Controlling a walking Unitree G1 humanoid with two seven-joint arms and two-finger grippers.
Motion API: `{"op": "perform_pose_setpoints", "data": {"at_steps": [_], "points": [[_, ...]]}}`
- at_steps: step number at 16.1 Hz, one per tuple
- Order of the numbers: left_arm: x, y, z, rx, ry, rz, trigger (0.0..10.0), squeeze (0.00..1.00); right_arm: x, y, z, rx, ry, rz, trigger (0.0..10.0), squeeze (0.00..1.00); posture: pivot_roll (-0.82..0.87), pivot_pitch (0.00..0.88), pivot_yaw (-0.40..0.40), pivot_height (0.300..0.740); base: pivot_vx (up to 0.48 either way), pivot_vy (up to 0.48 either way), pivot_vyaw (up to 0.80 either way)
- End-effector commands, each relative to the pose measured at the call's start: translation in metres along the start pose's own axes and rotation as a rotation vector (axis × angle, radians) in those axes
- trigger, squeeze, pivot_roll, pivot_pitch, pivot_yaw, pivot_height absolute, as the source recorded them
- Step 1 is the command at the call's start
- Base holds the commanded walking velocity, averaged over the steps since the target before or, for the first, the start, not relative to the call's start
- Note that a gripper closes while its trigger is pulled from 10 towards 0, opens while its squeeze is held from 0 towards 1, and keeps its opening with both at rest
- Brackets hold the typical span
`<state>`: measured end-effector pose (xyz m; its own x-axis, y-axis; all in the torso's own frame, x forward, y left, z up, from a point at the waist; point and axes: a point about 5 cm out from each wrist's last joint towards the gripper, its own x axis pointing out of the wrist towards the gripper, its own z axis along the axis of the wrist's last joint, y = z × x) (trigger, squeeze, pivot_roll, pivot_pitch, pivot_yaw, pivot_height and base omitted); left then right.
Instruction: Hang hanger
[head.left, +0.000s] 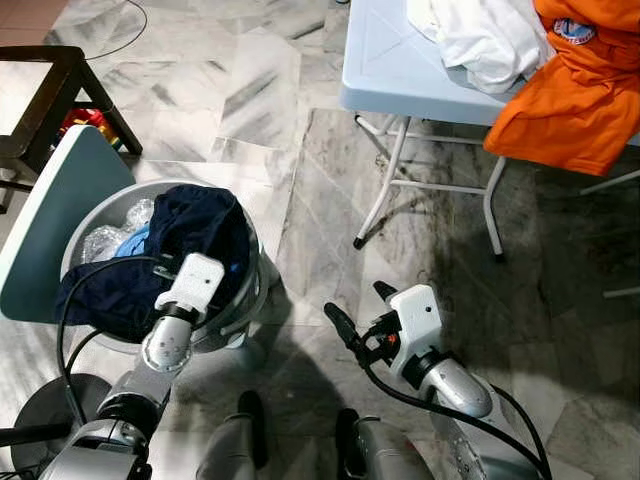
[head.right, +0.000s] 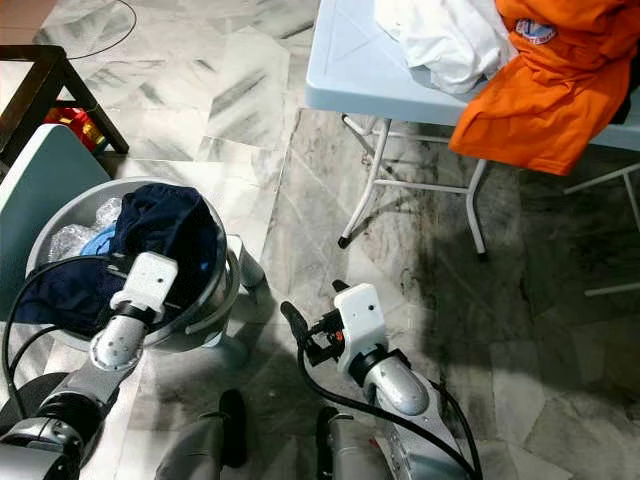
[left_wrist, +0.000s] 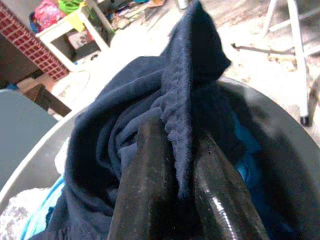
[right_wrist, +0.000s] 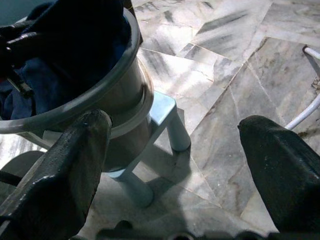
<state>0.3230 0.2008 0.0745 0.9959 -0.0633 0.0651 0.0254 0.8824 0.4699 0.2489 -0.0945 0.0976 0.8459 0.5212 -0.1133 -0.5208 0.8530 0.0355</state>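
At the robot's left, over the grey basin (head.left: 240, 300), the left pincer (left_wrist: 182, 165) has its two black fingers (left_wrist: 150, 175) closed on a fold of the navy garment (head.left: 200, 235), and the cloth stands up between them in a ridge. I can not make out any hanger in these pictures. The rest of the navy garment lies heaped in the basin and hangs over its near rim, with some light blue cloth (head.left: 132, 243) and clear plastic (head.left: 105, 240) beside it. The basin rests on a small pale blue stool (right_wrist: 165, 117). The right pincer (head.left: 360, 312) is held high over the marble floor (head.left: 250, 90), near the basin but apart from it, with fingers spread wide and nothing between them. Farther away, a pale blue tabletop (head.left: 385, 65) on white legs carries a white garment (head.left: 480, 40) and an orange garment (head.left: 570, 100), which hangs over the edge.
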Motion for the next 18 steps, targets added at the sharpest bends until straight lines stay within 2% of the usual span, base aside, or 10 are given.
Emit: {"op": "perform_pose_setpoints", "data": {"at_steps": [1, 3, 4, 5, 6, 7, 9, 11, 14, 18], "points": [[-0.004, 0.004, -0.003, -0.036, 0.002, 0.007, 0.0, 0.0, -0.001, 0.001, -0.005, 0.007, 0.015, 0.0, 10.0, 0.0, -0.1, 0.323, -0.023, 0.74, 0.0, 0.0, 0.0], [0.001, 0.012, 0.008, -0.129, -0.044, 0.028, 0.0, 0.0, 0.002, 0.001, -0.004, 0.003, 0.013, 0.006, 10.0, 0.0, -0.09, 0.319, -0.029, 0.74, 0.0, 0.0, 0.0], [0.002, 0.012, 0.011, -0.148, -0.059, 0.028, 0.0, 0.0, 0.002, 0.001, -0.004, 0.002, 0.013, 0.006, 10.0, 0.0, -0.08, 0.318, -0.031, 0.74, 0.0, 0.0, 0.0], [0.005, 0.014, 0.018, -0.202, -0.089, 0.031, 0.0, 0.0, 0.003, 0.0, -0.005, 0.0, 0.013, 0.008, 10.0, 0.0, -0.08, 0.316, -0.034, 0.74, 0.0, 0.0, 0.0], [0.008, 0.012, 0.028, -0.294, -0.123, 0.005, 0.0, 0.0, 0.004, 0.0, -0.005, -0.004, 0.015, 0.009, 10.0, 0.0, -0.07, 0.314, -0.039, 0.74, 0.0, 0.0, 0.0], [0.01, 0.009, 0.046, -0.408, -0.199, -0.06, 0.0, 0.0, 0.006, 0.001, -0.006, -0.003, 0.017, 0.011, 10.0, 0.0, -0.06, 0.311, -0.045, 0.74, 0.0, 0.0, 0.0], [0.01, 0.011, 0.071, -0.475, -0.296, -0.092, 0.0, 0.0, 0.008, 0.003, -0.006, -0.004, 0.015, 0.024, 10.0, 0.0, -0.04, 0.31, -0.053, 0.74, 0.0, 0.0, 0.0], [0.012, 0.019, 0.108, -0.55, -0.412, -0.12, 0.0, 0.0, 0.015, 0.003, -0.008, -0.012, 0.017, 0.039, 10.0, 0.0, -0.01, 0.313, -0.056, 0.74, 0.0, 0.0, 0.0], [0.008, 0.027, 0.124, -0.561, -0.465, -0.126, 0.0, 0.0, 0.019, 0.003, -0.007, -0.014, 0.011, 0.039, 10.0, 0.0, 0.01, 0.311, -0.062, 0.74, 0.0, 0.0, 0.0], [0.001, 0.029, 0.133, -0.572, -0.455, -0.154, 0.0, 0.0, 0.021, 0.004, -0.009, -0.021, 0.014, 0.047, 10.0, 0.0, 0.02, 0.306, -0.064, 0.74, 0.0, 0.0, 0.0]]}}
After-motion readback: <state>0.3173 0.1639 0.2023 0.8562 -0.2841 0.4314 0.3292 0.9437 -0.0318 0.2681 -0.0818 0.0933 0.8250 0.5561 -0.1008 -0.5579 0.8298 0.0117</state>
